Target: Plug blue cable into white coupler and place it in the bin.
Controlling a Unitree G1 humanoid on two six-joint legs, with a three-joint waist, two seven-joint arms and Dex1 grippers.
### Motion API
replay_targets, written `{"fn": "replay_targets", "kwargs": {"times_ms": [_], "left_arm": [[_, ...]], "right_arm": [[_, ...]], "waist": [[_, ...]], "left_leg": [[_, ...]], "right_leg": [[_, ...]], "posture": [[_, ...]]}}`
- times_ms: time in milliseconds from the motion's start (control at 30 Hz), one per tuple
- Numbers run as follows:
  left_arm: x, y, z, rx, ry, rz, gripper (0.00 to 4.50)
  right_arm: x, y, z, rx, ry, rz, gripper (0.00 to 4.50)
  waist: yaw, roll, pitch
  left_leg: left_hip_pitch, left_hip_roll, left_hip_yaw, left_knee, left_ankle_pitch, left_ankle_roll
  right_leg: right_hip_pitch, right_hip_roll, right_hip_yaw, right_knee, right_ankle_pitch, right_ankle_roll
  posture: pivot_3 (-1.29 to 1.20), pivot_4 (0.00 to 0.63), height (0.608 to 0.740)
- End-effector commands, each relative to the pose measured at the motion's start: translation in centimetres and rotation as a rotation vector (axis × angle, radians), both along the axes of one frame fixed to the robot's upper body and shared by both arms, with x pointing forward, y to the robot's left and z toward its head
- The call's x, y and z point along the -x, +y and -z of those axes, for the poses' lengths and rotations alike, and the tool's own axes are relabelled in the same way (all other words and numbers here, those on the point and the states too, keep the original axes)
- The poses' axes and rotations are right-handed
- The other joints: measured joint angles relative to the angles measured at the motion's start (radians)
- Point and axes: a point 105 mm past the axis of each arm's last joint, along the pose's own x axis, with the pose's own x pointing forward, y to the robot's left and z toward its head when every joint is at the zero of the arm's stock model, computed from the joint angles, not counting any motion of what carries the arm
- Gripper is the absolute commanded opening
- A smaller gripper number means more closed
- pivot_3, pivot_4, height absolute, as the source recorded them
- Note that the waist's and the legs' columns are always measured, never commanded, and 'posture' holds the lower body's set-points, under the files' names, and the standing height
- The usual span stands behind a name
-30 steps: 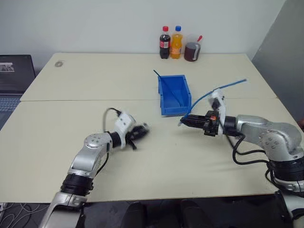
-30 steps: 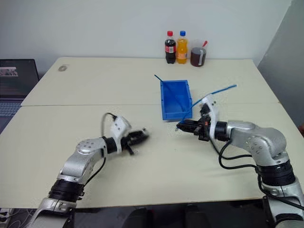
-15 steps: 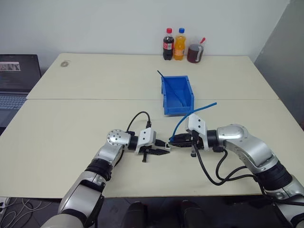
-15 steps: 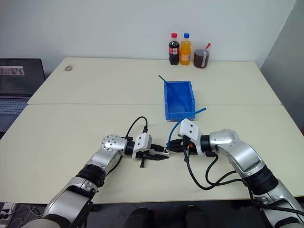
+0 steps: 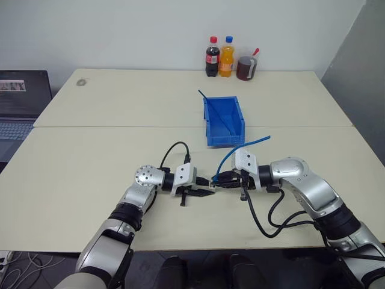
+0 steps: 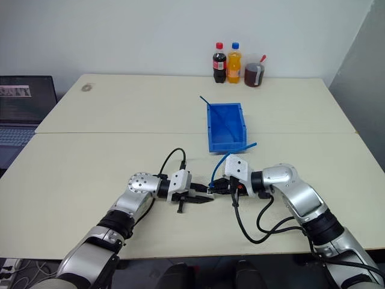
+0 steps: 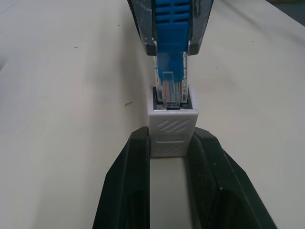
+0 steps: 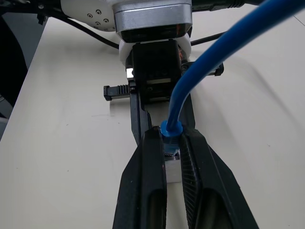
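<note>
Bin (image 5: 224, 123) behind coupler (image 7: 172, 128); bottles (image 5: 218, 56) seemingly at table's (image 5: 90, 156) far edge.

Bare table (image 5: 90, 156) flanks both arms — bin (image 5: 224, 122) probably blocks beyond.

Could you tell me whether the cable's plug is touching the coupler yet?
Touching: the left wrist view shows the plug tip inside the coupler socket.

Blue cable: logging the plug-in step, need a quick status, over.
Left gripper shut on white coupler. Right gripper shut on blue cable; plug tip in the coupler's socket, seating unconfirmed. Bin beyond, path clear.
</note>
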Motion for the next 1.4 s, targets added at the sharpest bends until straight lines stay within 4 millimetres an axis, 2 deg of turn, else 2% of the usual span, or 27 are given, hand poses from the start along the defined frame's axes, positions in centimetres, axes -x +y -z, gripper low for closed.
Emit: {"fn": "replay_targets", "kwargs": {"times_ms": [33,267,400,567,633,800,967,1033,1067,1100,1167,1233,1300,1400], "left_arm": [[1.6,-0.2,1.8,-0.021,0.068,0.023,0.78],[1.7,-0.1,1.7,-0.018,0.068,0.01,0.78],[1.8,-0.3,1.4,-0.008,0.067,0.009,0.78],[1.9,-0.2,1.0,-0.002,0.063,0.002,0.78],[1.8,-0.1,0.9,-0.001,0.062,-0.004,0.78],[1.8,0.2,0.8,-0.003,0.06,-0.017,0.78],[1.1,0.5,0.0,0.019,0.018,-0.072,0.78],[0.9,0.8,-1.5,0.037,0.006,-0.079,1.48],[0.8,1.0,-3.1,0.061,-0.003,-0.091,1.54],[0.7,1.3,-4.6,0.093,-0.011,-0.114,1.79],[0.3,2.1,-8.2,0.176,-0.032,-0.199,2.22],[0.6,2.9,-10.0,0.202,-0.038,-0.243,2.57],[1.1,4.1,-11.7,0.232,-0.073,-0.334,2.93],[1.2,5.0,-13.6,0.306,-0.103,-0.48,3.59]], "right_arm": [[0.3,-0.9,1.8,0.09,0.029,-0.015,0.13],[-0.1,-0.2,2.8,0.121,0.028,-0.043,0.13],[-0.8,0.5,3.4,0.105,0.087,-0.018,0.13],[-1.9,0.7,4.6,0.124,0.128,0.011,0.13],[-2.1,0.6,5.0,0.15,0.129,-0.002,0.13],[-2.7,0.2,4.6,0.181,0.114,-0.027,0.13],[-3.7,0.8,3.7,0.126,0.131,0.013,0.13],[-3.5,0.9,2.6,0.086,0.147,0.014,0.13],[-3.4,0.8,1.4,0.047,0.154,0.023,0.13],[-3.3,0.7,0.0,0.005,0.164,0.038,0.13],[-3.8,0.4,-3.7,-0.114,0.197,0.099,0.13],[-4.4,0.0,-6.1,-0.192,0.227,0.163,0.13],[-6.8,-1.1,-9.6,-0.308,0.283,0.317,0.13],[-10.0,-1.7,-12.8,-0.401,0.305,0.443,0.13]], "waist": [[-0.001,0.002,-0.002],[-0.004,0.004,-0.005],[-0.007,0.004,-0.006],[-0.017,0.003,-0.005],[-0.022,0.003,-0.005],[-0.027,0.003,-0.006],[-0.029,0.003,-0.006],[-0.029,0.003,-0.005],[-0.029,0.003,-0.005],[-0.029,0.003,-0.004],[-0.029,0.003,0.001],[-0.029,0.002,0.005],[-0.035,0.003,0.005],[-0.038,0.003,0.005]], "left_leg": [[0.0,0.0,0.0,0.0,0.0,0.0],[0.001,0.0,0.0,-0.001,0.0,0.0],[0.003,0.001,0.0,-0.001,0.0,0.0],[0.018,0.002,-0.001,-0.004,0.0,0.0],[0.019,0.002,-0.001,-0.004,0.0,0.001],[0.019,0.003,-0.002,-0.004,0.0,0.001],[0.019,0.003,-0.002,-0.004,0.0,0.001],[0.02,0.003,-0.003,-0.004,0.0,0.001],[0.019,0.003,-0.003,-0.004,0.0,0.001],[0.018,0.004,-0.003,-0.004,0.0,0.001],[0.016,0.004,-0.004,-0.004,0.0,0.0],[0.011,0.012,-0.003,-0.003,0.0,0.0],[0.004,0.012,-0.002,-0.002,0.0,0.0],[0.0,0.013,0.0,-0.003,0.0,0.0]], "right_leg": [[0.0,0.0,0.0,0.0,0.0,0.0],[0.0,0.001,0.0,0.0,0.0,0.0],[0.001,0.001,0.001,0.001,0.0,0.0],[0.016,0.003,0.0,0.0,-0.004,0.0],[0.016,0.003,0.0,0.0,-0.005,0.0],[0.017,0.004,0.0,0.001,-0.005,0.0],[0.017,0.003,0.0,0.001,-0.004,-0.001],[0.017,0.004,0.0,0.001,-0.004,-0.001],[0.016,0.004,0.0,0.001,-0.004,-0.001],[0.016,0.004,0.0,0.001,-0.004,-0.001],[0.014,0.004,-0.001,0.001,-0.004,-0.001],[0.01,0.003,-0.001,0.001,-0.002,-0.005],[0.002,0.004,-0.002,0.002,-0.001,-0.005],[-0.004,0.004,0.0,0.003,-0.001,-0.006]], "posture": [[0.0,0.15,0.74],[0.0,0.15,0.74],[0.0,0.15,0.74],[0.0,0.15,0.74],[0.0,0.15,0.74],[0.0,0.15,0.74],[0.0,0.15,0.74],[0.0,0.15,0.74],[0.0,0.15,0.74],[0.0,0.15,0.74],[0.0,0.15,0.74],[0.0,0.15,0.74],[0.0,0.15,0.74],[0.0,0.15,0.74]]}}
